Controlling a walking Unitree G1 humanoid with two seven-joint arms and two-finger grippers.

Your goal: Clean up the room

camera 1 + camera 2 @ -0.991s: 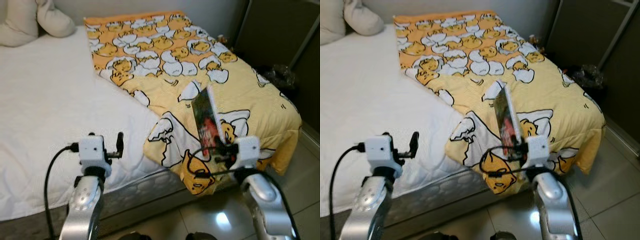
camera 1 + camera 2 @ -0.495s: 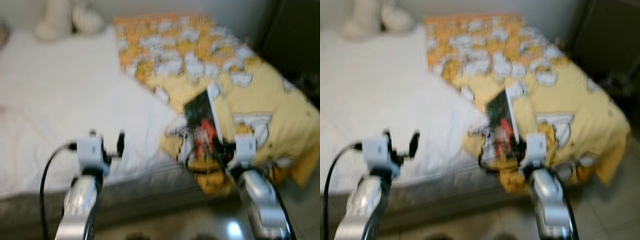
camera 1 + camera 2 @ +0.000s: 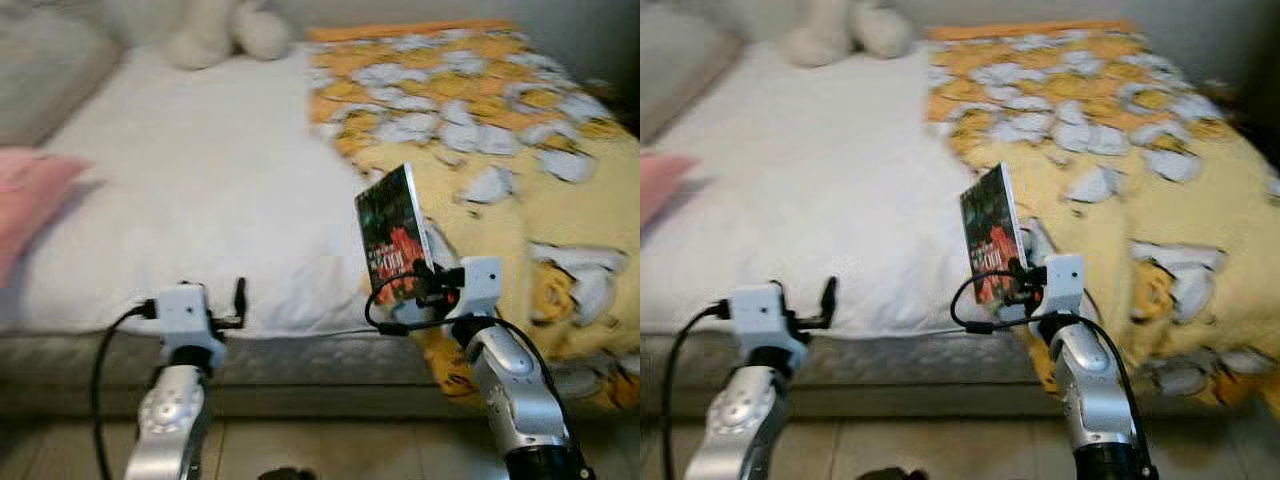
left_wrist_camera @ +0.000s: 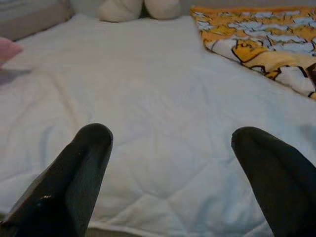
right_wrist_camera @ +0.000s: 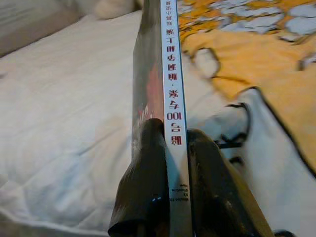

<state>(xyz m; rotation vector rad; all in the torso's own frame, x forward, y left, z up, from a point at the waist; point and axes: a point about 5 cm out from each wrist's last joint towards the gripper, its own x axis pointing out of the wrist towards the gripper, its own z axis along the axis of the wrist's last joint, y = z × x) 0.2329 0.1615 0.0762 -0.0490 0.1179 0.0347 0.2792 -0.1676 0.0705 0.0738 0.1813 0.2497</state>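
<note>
**Carrying a book away from the bed**

Seen from the left eye view, a book (image 3: pixel 393 234) is held upright above the front edge of the bed (image 3: pixel 200 190) by the right gripper (image 3: pixel 422 284). It is gripped at its lower end, probably so that the cover stays clear of the yellow blanket (image 3: pixel 520 150) while it is carried off. The left gripper (image 3: pixel 239 297) is kept low before the mattress edge, and nothing is held in it.

From the right eye view, the same scene is given: a pink object (image 3: pixel 662 180) lies at the far left of the white sheet, and a soft toy (image 3: pixel 845 28) rests at the head of the bed.

From the left wrist view, the two fingers (image 4: pixel 74 173) are seen spread wide, with bare sheet between them.

From the right wrist view, the fingers (image 5: pixel 145 182) are pressed on both covers of the book, and the white spine runs straight out between them. The hold appears firm.
</note>
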